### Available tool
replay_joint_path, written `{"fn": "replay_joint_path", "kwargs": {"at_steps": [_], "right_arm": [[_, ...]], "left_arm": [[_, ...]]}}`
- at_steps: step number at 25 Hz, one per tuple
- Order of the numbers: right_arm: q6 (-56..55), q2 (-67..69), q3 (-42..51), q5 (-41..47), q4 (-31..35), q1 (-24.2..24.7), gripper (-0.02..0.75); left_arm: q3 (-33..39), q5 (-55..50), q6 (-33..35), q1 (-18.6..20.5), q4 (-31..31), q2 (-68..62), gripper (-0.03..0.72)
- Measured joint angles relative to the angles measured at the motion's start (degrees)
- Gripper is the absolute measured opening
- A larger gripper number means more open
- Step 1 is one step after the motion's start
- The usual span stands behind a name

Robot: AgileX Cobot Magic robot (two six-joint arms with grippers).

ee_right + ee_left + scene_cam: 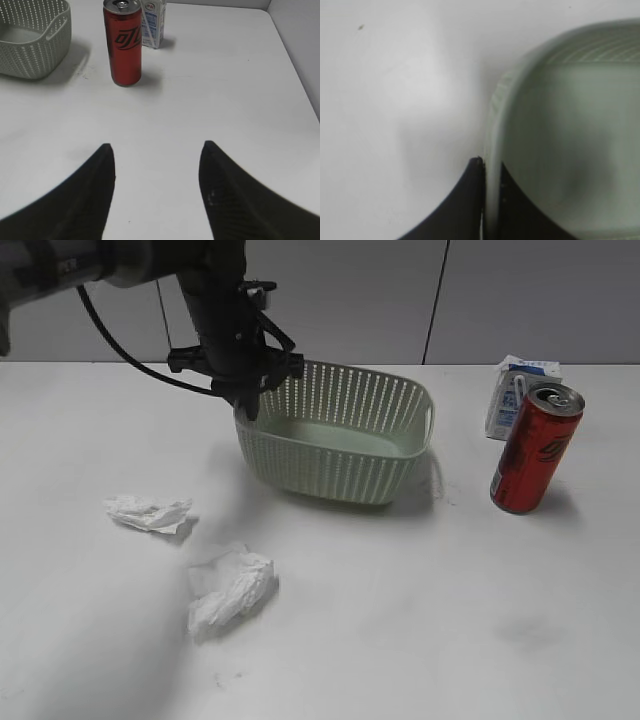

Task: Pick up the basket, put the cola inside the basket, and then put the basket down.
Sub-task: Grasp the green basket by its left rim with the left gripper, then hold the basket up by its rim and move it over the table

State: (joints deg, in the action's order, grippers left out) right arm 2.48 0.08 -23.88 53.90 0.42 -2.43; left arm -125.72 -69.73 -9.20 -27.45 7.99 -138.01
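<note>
The pale sage-green basket sits at the middle of the white table, tilted up a little on its left side. My left gripper is shut on the basket's left rim; in the left wrist view the rim runs between the two black fingers. The red cola can stands upright to the right of the basket. In the right wrist view the cola stands ahead and left of my open, empty right gripper, with the basket at the far left.
A blue-and-white drink carton stands just behind the cola, and also shows in the right wrist view. Two crumpled white tissues lie at the front left. A wall edge bounds the table's right side.
</note>
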Motion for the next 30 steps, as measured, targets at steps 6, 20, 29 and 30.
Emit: {"fn": "replay_joint_path", "kwargs": {"at_steps": [6,20,29,30], "right_arm": [[0.0,0.0,0.0,0.0,0.0,0.0,0.411],[0.0,0.0,0.0,0.0,0.0,0.0,0.411],[0.0,0.0,0.0,0.0,0.0,0.0,0.411],[0.0,0.0,0.0,0.0,0.0,0.0,0.411]], "left_arm": [[0.5,-0.2,-1.4,0.7,6.4,7.2,-0.003],[32.4,3.3,-12.4,0.9,0.7,35.9,-0.003],[58.8,14.1,-13.6,0.8,4.6,52.5,-0.003],[61.2,14.5,-13.7,0.8,4.8,53.9,-0.003]]}}
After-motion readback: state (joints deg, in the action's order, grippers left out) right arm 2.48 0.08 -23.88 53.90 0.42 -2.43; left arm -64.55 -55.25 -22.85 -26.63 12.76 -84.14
